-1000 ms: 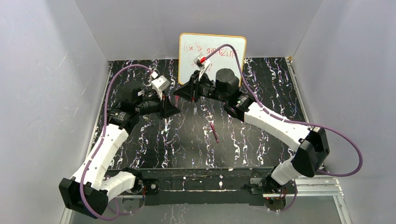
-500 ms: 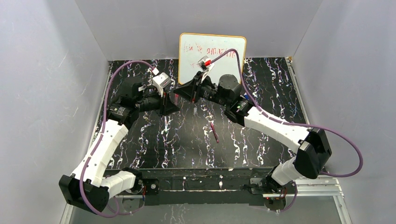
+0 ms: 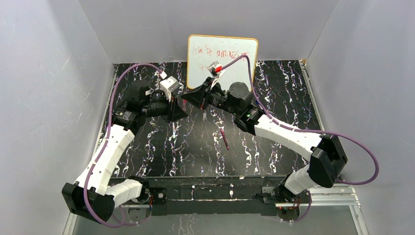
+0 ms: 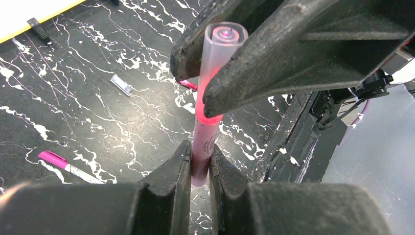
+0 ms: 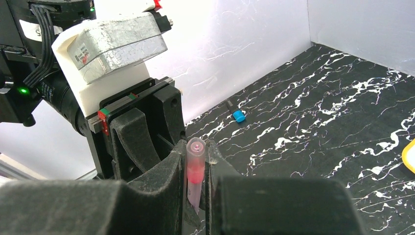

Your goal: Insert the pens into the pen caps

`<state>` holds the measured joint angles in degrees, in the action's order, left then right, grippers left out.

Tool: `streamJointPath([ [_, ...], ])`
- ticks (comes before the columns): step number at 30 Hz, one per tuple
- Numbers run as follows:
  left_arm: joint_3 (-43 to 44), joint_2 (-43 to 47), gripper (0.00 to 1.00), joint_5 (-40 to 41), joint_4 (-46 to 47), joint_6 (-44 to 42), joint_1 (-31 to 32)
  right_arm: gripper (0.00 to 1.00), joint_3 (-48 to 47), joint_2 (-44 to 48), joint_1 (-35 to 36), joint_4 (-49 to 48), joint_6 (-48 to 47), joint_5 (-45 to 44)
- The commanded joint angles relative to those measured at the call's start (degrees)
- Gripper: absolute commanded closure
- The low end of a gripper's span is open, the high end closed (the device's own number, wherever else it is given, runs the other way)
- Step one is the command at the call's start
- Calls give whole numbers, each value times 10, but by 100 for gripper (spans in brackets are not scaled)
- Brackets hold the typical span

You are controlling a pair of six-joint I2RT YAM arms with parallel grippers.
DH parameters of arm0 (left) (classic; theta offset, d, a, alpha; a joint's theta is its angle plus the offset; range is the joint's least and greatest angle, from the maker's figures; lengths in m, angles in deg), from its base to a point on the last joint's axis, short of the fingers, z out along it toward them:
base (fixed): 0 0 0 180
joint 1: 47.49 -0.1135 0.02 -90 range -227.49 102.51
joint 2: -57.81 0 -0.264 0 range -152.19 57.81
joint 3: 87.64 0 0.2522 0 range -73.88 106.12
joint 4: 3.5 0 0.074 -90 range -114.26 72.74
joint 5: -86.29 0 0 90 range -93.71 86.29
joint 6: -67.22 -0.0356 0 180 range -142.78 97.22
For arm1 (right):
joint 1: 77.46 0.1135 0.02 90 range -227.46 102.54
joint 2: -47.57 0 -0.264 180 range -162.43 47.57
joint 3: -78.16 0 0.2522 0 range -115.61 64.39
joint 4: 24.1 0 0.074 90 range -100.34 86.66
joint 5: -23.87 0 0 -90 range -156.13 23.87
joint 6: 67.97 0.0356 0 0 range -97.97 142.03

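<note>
My left gripper [image 4: 199, 149] is shut on the lower body of a pink pen [image 4: 201, 147], held upright above the table. My right gripper [image 5: 196, 147] is shut on a translucent grey pen cap [image 5: 195, 159]. The cap [image 4: 222, 44] sits over the pen's top end, and the pink tip glows inside it. In the top view the two grippers, left [image 3: 178, 111] and right [image 3: 190, 98], meet nose to nose in front of the whiteboard. The pen itself shows between them.
A whiteboard [image 3: 222, 56] stands at the back. On the table lie a dark magenta pen [image 3: 224, 138], a white pen with a magenta end [image 4: 68, 165], a small grey cap [image 4: 120, 84] and a blue cap [image 5: 238, 116]. Grey walls enclose the table.
The left gripper has hardly moved, and both grippers have stayed closed. The right arm has shifted slightly. The pens on the table have not moved.
</note>
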<state>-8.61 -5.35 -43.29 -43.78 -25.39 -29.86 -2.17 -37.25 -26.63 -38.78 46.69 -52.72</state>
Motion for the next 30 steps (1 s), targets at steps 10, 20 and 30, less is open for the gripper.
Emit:
streamJointPath([
  [10,-97,112,100,31,158,75,-14,94,-40,-32,30,209,-14,45],
  [20,-148,85,100,29,127,67,-13,39,-30,25,-4,158,3,-48],
  [30,-217,-56,100,171,106,95,-11,20,91,310,-60,272,-17,-256],
])
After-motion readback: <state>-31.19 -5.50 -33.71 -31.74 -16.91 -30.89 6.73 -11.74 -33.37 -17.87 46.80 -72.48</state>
